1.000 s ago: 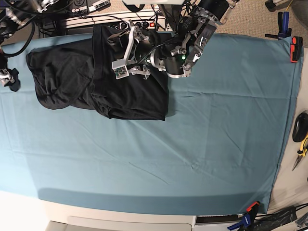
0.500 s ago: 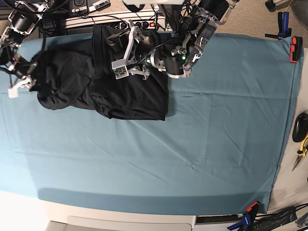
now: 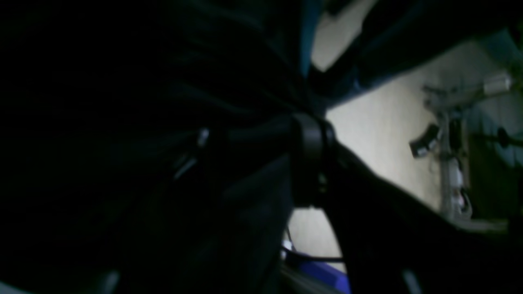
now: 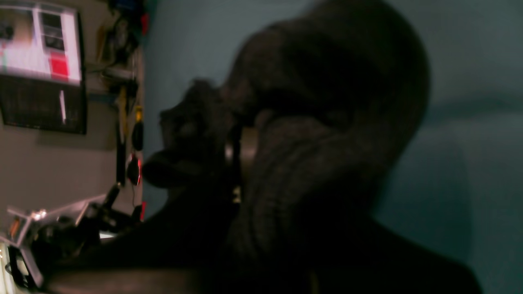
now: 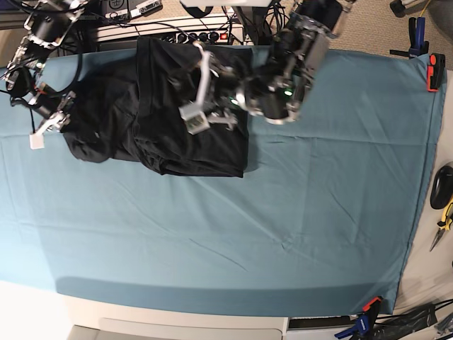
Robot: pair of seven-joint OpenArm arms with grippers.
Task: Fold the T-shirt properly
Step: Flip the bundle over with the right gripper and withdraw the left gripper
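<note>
Left wrist view: dark T-shirt (image 3: 143, 163) fabric covers the left and middle of the picture; whether the left jaws are released or clenched cannot be told.

Right wrist view: the right jaws are clenched on a bunched fold of T-shirt (image 4: 327, 122).

Base view: the T-shirt (image 5: 184, 134) lies crumpled on the teal cloth (image 5: 283, 212), with the right gripper (image 5: 53, 117) at its left edge and the left gripper (image 5: 212, 99) over its middle.

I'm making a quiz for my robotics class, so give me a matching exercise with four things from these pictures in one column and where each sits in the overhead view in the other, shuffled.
Things:
1. T-shirt
2. teal cloth
3. right gripper
4. orange clamp

Places in the base view:
A. far right edge, near the top
B. at the shirt's left end
C. upper left of the cloth
D. spread over most of the table

Pairs: 1-C, 2-D, 3-B, 4-A
</note>
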